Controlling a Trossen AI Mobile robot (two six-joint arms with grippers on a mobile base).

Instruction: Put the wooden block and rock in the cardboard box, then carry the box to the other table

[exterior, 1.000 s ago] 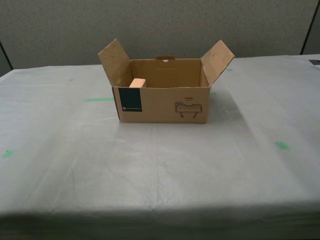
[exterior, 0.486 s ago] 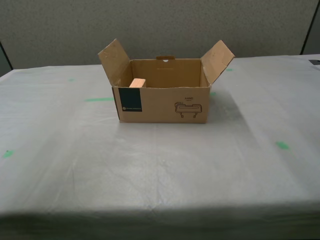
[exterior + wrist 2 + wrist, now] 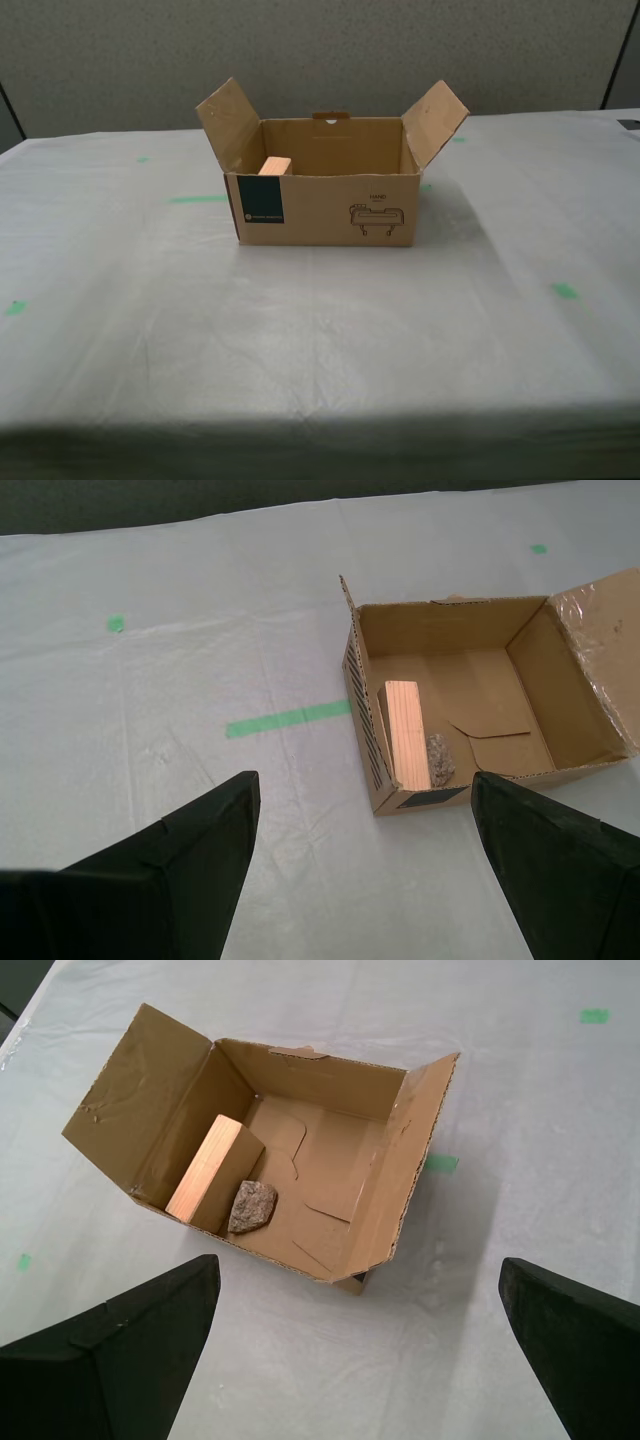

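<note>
The box (image 3: 325, 195) is sitting in the exterior view's upper middle on the table (image 3: 320, 340), block (image 3: 205, 1173) and rock (image 3: 252, 1206) inside (seemingly touching). My first gripper (image 3: 360, 1345) and my second gripper (image 3: 365, 855) are hanging wide apart, empty; judging by this, only backing off remains.

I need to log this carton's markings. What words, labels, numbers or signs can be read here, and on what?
Dark blue label on the cardboard box front: pale print, too small to read.
Small print above the line drawing on the box front: blurred, unreadable.
Green tape marks on the table covering: no text.
Nothing else carries writing.
</note>
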